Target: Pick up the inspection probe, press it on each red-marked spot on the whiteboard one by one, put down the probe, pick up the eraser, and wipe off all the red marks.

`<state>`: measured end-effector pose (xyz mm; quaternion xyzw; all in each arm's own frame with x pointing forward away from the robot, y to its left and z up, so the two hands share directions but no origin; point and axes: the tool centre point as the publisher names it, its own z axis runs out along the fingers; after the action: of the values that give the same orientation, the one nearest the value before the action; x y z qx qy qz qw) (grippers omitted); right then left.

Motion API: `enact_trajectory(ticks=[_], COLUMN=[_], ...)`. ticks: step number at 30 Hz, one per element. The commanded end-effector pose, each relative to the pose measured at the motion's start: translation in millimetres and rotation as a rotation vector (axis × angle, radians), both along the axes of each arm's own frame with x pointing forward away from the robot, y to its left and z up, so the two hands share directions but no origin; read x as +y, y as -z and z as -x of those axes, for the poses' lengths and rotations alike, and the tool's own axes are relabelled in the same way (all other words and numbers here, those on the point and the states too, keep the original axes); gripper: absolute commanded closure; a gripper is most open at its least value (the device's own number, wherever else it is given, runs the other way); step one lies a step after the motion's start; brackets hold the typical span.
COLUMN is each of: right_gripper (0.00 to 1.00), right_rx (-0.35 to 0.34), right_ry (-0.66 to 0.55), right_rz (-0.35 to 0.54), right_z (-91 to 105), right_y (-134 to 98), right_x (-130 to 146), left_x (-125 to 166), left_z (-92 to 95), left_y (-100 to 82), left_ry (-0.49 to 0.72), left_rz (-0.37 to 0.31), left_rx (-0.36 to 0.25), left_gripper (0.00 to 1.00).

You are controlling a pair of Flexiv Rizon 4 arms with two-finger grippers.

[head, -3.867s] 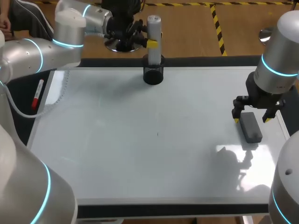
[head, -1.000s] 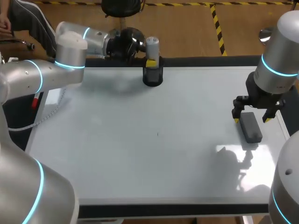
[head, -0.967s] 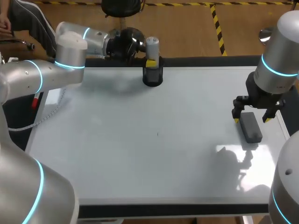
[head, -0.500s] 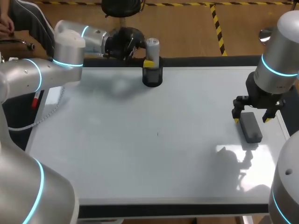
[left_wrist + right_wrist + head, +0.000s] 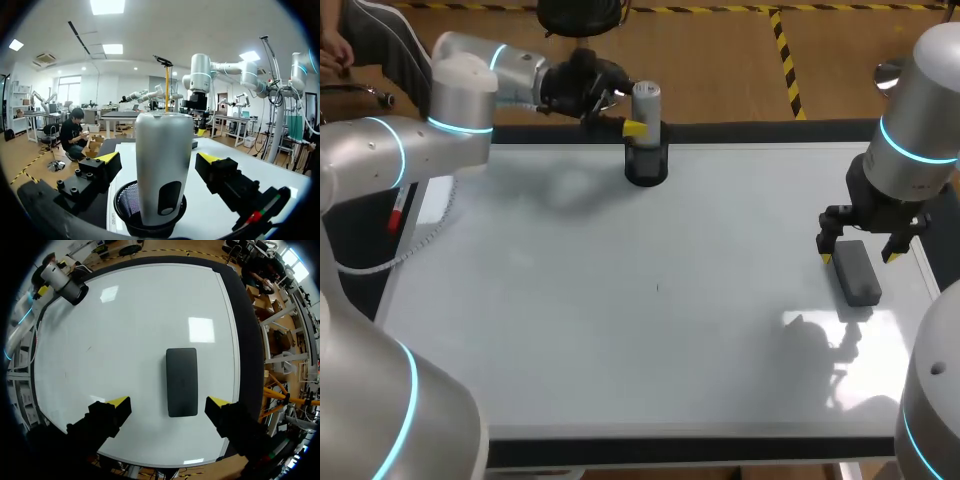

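Note:
The grey cylindrical probe stands upright in a black mesh holder at the whiteboard's far edge. My left gripper is open around the probe's upper part. In the left wrist view the probe rises from the holder between the fingers, with a gap on each side. The dark eraser lies flat near the whiteboard's right edge. My right gripper hangs open just above it. In the right wrist view the eraser lies between and ahead of the yellow tips. Small, faint reddish marks show on the whiteboard.
A red marker pen lies on the dark table left of the whiteboard, beside my left arm's cable. A tiny dark speck sits near the board's middle. The board's raised frame runs close to the eraser on the right.
My left gripper has opened and let go of the probe, which now stands in its holder. The left wrist drew back slightly. The right arm and eraser have not moved.

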<state>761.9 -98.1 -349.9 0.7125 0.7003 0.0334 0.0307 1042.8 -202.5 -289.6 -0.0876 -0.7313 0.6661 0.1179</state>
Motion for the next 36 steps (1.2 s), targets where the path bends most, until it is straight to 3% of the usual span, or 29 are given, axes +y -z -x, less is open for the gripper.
enact_trajectory(ticks=[1,25,36], right_gripper=[0.0,0.0,0.0], right_rx=[-0.001,-0.001,-0.001], right_ry=[-0.001,-0.001,-0.001], right_rz=[-0.001,-0.001,-0.001], right_z=[0.8,0.8,0.8], right_y=[-1,-1,-1], right_x=[-1,-1,-1], left_x=[5,64,77], left_z=[1.8,12.5,20.9], left_y=[-4.0,-15.1,-13.8], left_ry=[-0.001,-0.077,-0.1], left_rz=[-0.005,0.003,0.013], left_rx=[-0.002,-0.021,-0.019], left_gripper=[0.0,0.0,0.0])
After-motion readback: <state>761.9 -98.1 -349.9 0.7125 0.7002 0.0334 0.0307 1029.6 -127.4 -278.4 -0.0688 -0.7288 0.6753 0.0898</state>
